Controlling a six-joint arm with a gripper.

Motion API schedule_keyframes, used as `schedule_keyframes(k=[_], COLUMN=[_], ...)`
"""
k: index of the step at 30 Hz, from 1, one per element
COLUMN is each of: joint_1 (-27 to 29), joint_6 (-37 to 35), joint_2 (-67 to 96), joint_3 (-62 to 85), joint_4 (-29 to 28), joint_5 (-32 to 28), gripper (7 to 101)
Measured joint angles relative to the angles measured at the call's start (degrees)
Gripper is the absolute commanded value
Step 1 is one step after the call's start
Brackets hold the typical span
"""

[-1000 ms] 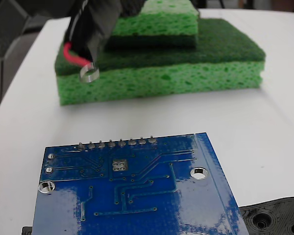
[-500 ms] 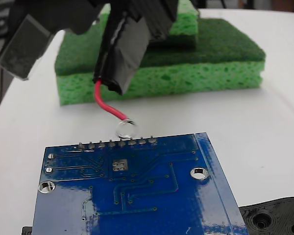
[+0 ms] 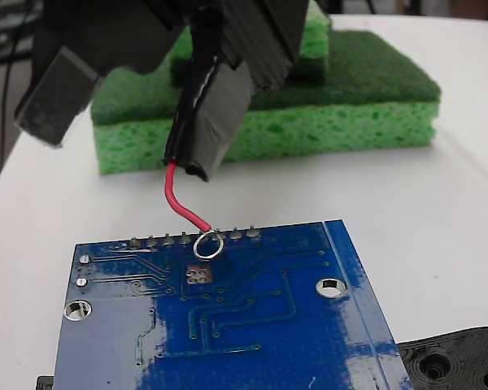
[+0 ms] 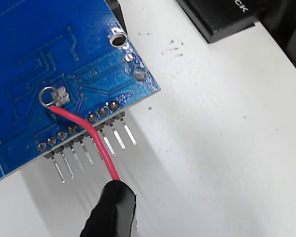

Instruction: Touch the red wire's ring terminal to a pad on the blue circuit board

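The gripper (image 3: 197,122) is open, one fingertip carrying the red wire (image 3: 181,203), whose ring (image 3: 207,245) lies over the blue board (image 3: 252,325) by the row of pins (image 4: 89,155), beside a small grey pad. Behind the board sit stacked green sponges (image 3: 342,106); a black holed part (image 3: 459,361) sits at its right corner.

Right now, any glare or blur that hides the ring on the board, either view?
Fixed view: the gripper body is soft, being close to the lens; pale glare patches lie on the near part of the blue circuit board, clear of the ring terminal, which reads sharply. Wrist view: the ring terminal and red wire are crisp, with soft shadows under the header pins.
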Motion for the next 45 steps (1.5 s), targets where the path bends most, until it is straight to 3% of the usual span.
schedule_keyframes(k=[45], joint_1=[0.44], joint_6=[-0.18], joint_2=[-1.93], joint_3=[-1.76], joint_4=[0.97], joint_5=[0.09], gripper=[100.3])
